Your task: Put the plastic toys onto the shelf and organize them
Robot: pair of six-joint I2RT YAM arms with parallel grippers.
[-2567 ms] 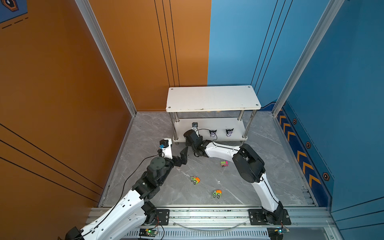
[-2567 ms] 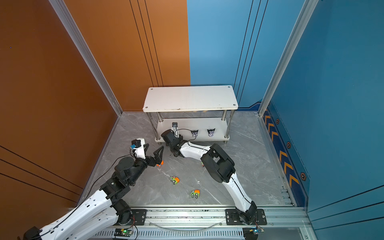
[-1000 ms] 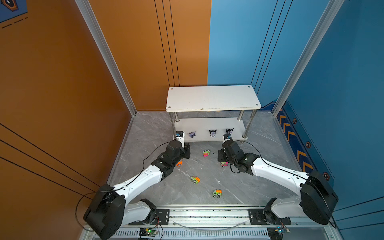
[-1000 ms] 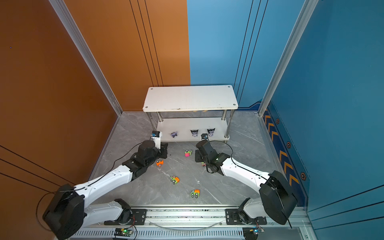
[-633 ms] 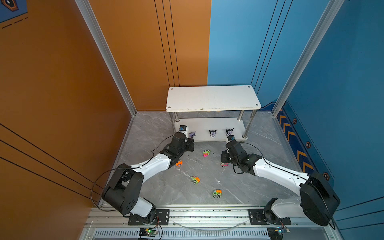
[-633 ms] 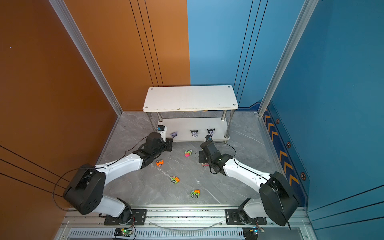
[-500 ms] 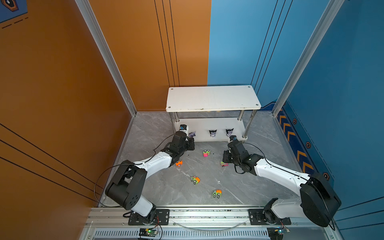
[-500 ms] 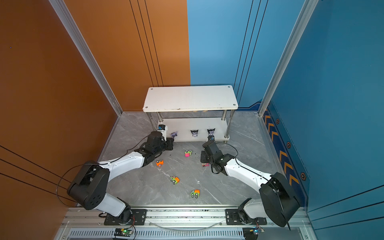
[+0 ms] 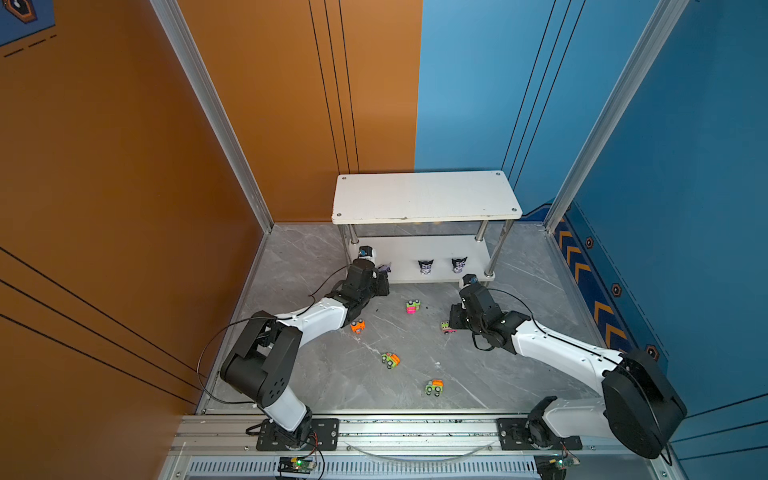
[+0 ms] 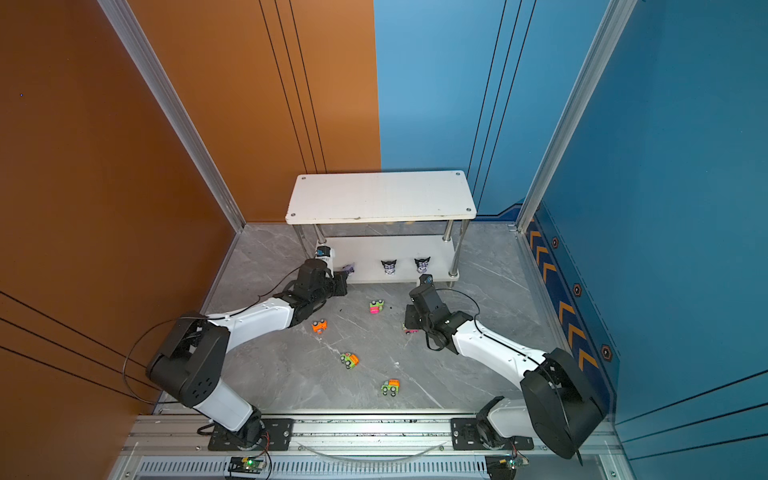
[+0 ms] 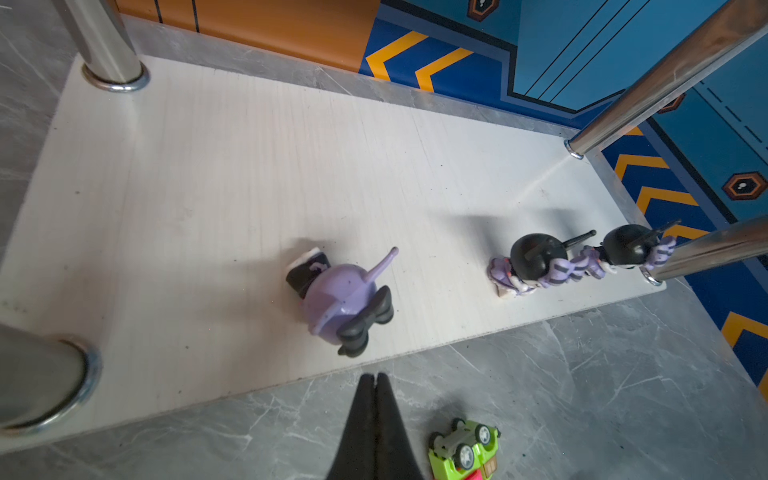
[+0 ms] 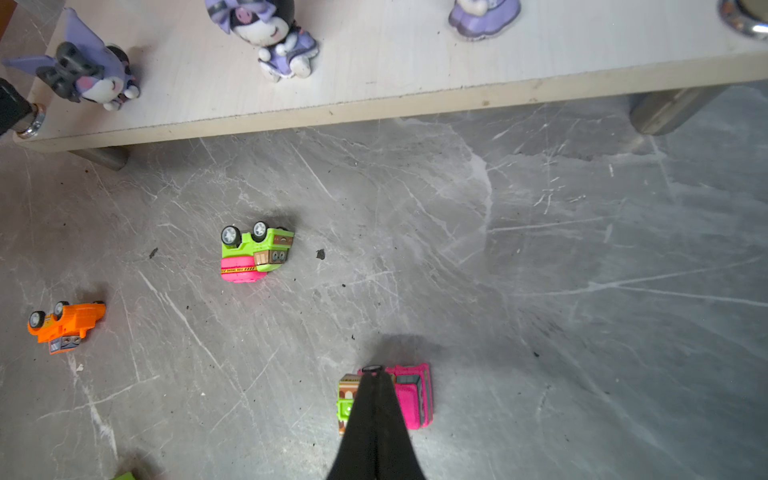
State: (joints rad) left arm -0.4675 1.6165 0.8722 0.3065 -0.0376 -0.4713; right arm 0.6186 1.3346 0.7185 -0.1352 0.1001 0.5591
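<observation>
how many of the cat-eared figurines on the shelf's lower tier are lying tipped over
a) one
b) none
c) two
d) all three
a: the figurine just ahead of the left gripper lies toppled on the lower tier, while the other two figurines stand upright.

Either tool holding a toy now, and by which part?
Nothing is held: left tool and right tool are both shut empty, the right over the pink truck.
</observation>
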